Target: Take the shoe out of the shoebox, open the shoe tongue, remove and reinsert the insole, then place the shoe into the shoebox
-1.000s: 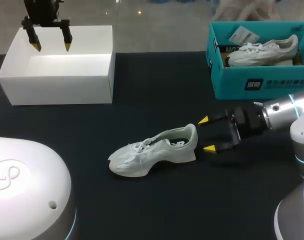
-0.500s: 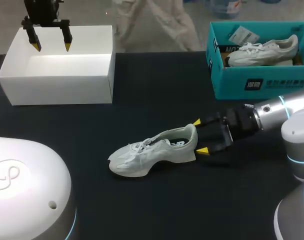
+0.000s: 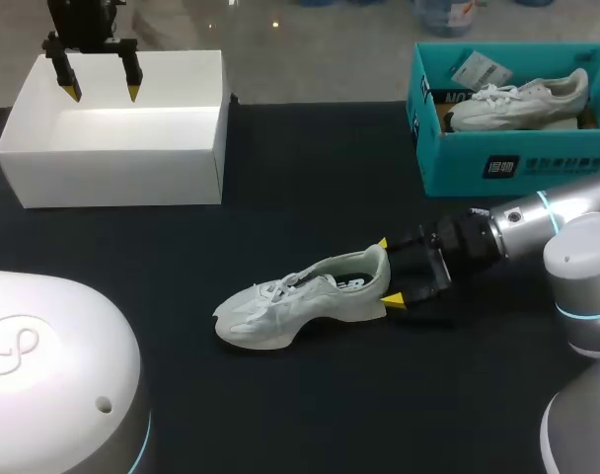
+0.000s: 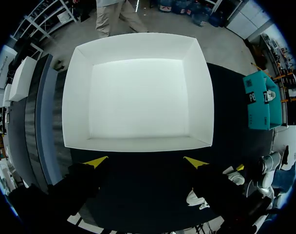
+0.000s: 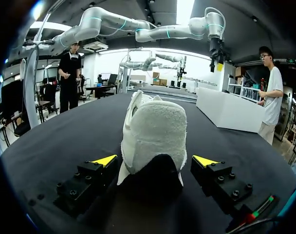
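A white sneaker (image 3: 305, 301) lies on its sole on the dark table, toe to the left, heel to the right. My right gripper (image 3: 387, 271) is open around its heel; in the right wrist view the heel (image 5: 155, 134) sits between the yellow tips of that gripper (image 5: 157, 160), apart from both. An empty white shoebox (image 3: 117, 133) stands at the back left. My left gripper (image 3: 103, 92) hangs open above it, and in the left wrist view the box (image 4: 137, 95) lies below and ahead of this gripper (image 4: 145, 161).
A teal shoebox (image 3: 507, 158) at the back right holds another white sneaker (image 3: 522, 99) and a tag. Dark table stretches between the two boxes and in front of the shoe.
My right gripper has slid left along the table, so its open fingers now flank the sneaker's heel. The left arm and the shoe have not moved.
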You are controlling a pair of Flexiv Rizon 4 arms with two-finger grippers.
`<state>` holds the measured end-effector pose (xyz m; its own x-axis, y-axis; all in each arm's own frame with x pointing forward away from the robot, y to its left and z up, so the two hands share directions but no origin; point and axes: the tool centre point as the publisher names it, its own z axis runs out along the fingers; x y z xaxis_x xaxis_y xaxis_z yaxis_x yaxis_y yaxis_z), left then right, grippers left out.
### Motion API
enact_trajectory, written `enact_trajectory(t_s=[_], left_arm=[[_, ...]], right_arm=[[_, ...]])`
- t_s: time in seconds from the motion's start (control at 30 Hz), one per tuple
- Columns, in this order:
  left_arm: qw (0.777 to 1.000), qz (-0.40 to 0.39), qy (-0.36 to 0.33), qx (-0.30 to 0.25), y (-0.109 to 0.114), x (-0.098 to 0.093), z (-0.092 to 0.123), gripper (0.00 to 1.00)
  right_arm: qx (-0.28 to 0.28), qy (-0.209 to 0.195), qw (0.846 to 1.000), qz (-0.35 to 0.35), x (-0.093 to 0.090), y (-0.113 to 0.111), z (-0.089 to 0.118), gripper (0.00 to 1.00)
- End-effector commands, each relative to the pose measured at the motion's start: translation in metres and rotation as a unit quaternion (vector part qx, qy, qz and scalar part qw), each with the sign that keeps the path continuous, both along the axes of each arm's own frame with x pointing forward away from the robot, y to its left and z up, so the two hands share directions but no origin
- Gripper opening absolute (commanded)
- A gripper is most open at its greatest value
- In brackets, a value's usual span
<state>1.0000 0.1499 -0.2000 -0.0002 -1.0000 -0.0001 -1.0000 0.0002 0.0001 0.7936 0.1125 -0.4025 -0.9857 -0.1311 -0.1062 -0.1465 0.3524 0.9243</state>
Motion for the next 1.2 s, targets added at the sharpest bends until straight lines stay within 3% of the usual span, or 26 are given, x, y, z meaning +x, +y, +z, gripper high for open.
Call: enact_trajectory(t_s=[0.03,0.77,1.2], left_arm=[[1.0,0.0,0.0,0.0,0.0,0.0,0.0,1.0],[1.0,0.0,0.0,0.0,0.0,0.0,0.0,1.0],[1.0,0.0,0.0,0.0,0.0,0.0,0.0,1.0]], right_arm=[[0.002,0.0,1.0,-0.004,-0.005,0.001,-0.003,1.0],[0.017,0.004,0.999,-0.044,-0.039,0.004,-0.008,1.0],[0.018,0.004,0.999,-0.051,-0.04,0.008,-0.011,1.0]])
